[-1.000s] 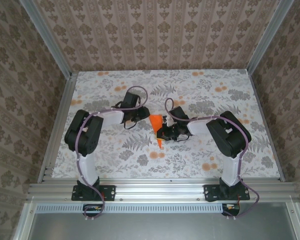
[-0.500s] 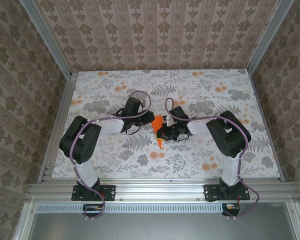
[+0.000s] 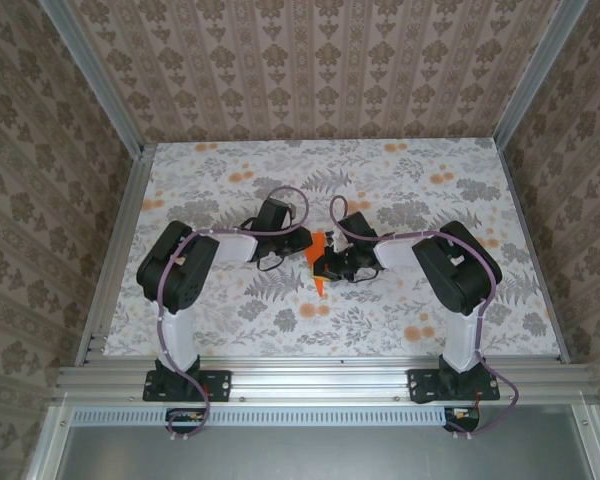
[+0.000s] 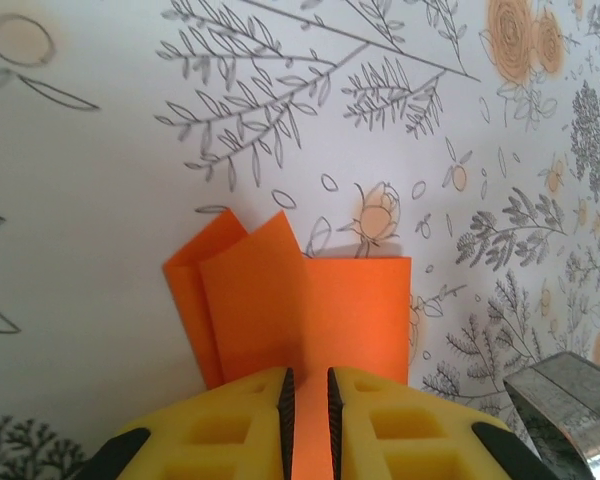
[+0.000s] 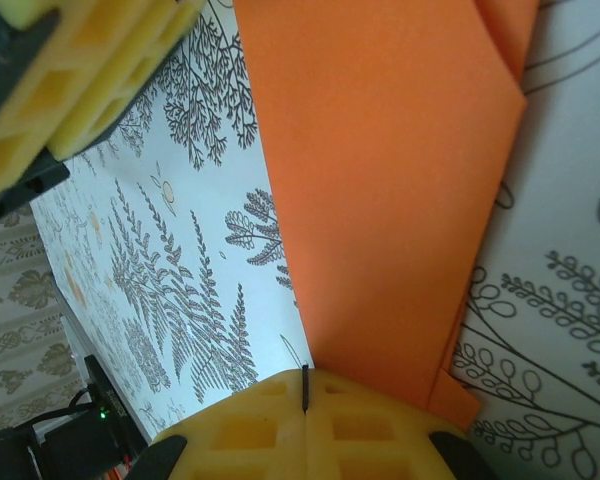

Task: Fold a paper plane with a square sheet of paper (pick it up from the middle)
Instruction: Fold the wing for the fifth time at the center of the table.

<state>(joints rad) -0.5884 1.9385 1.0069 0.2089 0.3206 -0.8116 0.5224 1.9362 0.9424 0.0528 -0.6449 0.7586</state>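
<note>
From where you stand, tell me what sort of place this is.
Probably a walled robot test cell: a flower-printed white tabletop, damask wallpaper panels in a silver aluminium frame, and two arms whose left gripper and right gripper work folded bright orange paper.

Paper plane (image 4: 310,320) near end hidden between yellow fingers (image 4: 230,420); top edge crops it in right wrist view.

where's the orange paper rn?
Top view: the folded orange paper lies mid-table on the floral cloth, between the left gripper and right gripper; the wrist views show the right jaws pinching it and the left jaws still part open.
</note>
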